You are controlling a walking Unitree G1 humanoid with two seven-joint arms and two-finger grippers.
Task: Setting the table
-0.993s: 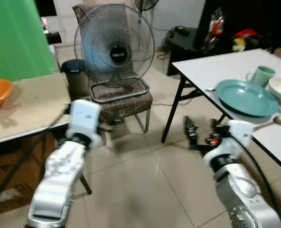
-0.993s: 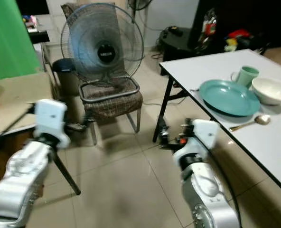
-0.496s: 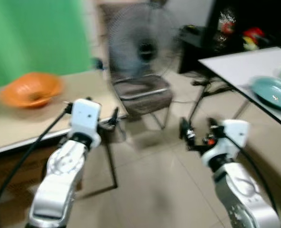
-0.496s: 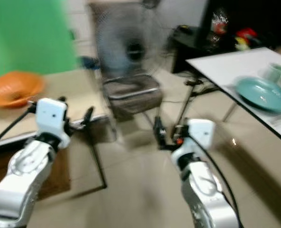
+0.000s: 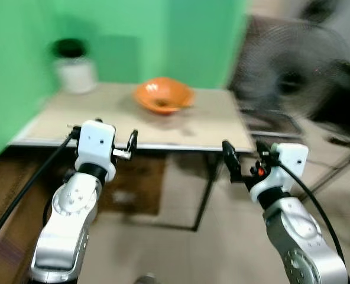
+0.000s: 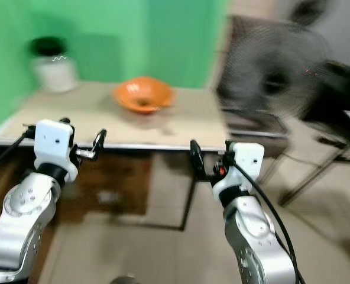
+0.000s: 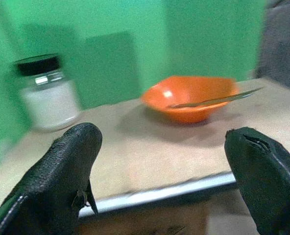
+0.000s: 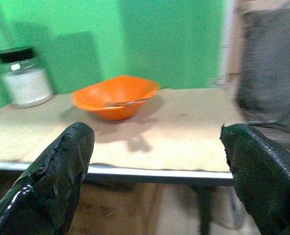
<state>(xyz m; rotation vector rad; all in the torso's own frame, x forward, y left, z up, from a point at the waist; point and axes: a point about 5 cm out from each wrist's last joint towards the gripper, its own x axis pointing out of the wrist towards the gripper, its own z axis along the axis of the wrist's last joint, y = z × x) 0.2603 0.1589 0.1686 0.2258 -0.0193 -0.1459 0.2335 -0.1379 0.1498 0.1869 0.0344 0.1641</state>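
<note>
Head views: the orange bowl (image 5: 163,94) sits mid-bench (image 5: 210,127), ahead of both grippers, about midway between them; a jar (image 5: 74,74) stands far left.

Left wrist view: left gripper (image 7: 167,164) fingers spread, empty; a spoon (image 7: 216,99) lies across the bowl.

Right wrist view: right gripper (image 8: 157,169) released, bowl ahead.

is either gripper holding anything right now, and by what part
Nothing is held. The left gripper and right gripper are both open and empty, short of the table. The orange bowl with its spoon sits untouched.
</note>
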